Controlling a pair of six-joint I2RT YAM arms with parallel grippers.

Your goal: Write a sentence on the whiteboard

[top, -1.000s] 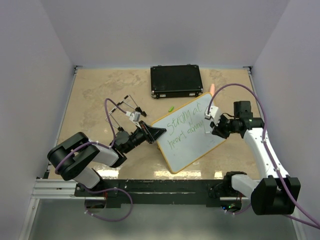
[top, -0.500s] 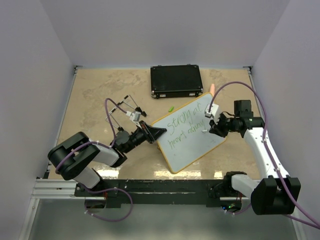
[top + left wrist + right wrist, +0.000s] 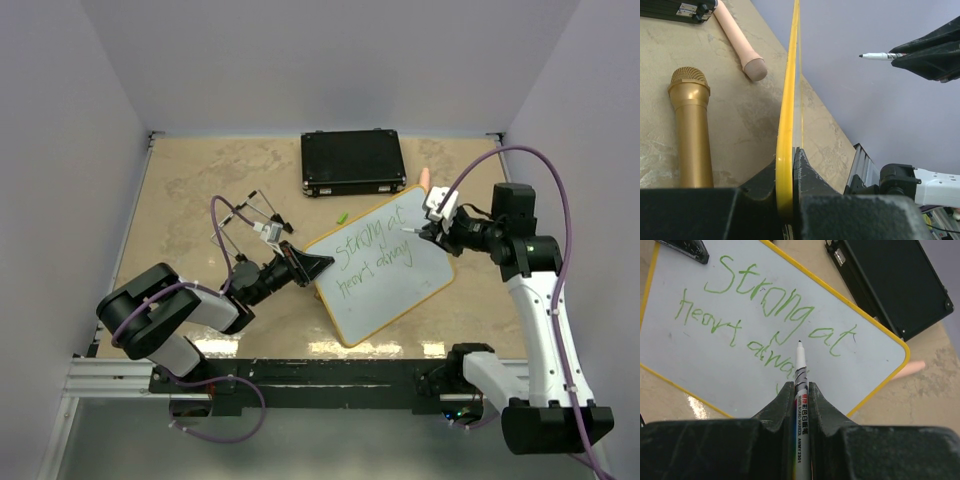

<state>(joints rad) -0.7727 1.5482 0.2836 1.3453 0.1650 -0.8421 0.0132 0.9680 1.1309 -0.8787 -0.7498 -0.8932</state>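
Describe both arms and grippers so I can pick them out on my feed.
The left arm and right arm have white links and black joints, each trailed by a looping purple cable. The left gripper and right gripper are matte black with tapering, wedge-shaped fingers.

The whiteboard (image 3: 392, 292) is held up above the bench (image 3: 200, 190) before the case (image 3: 352, 162), its left edge in the left gripper (image 3: 318, 265), the marker (image 3: 800, 371) in the right gripper (image 3: 428, 230) over its right part.

- The right gripper (image 3: 431, 228) is rising and swinging back toward the table's far-right side.
- Its marker (image 3: 800, 371) is lifting clear of the whiteboard (image 3: 385, 300).
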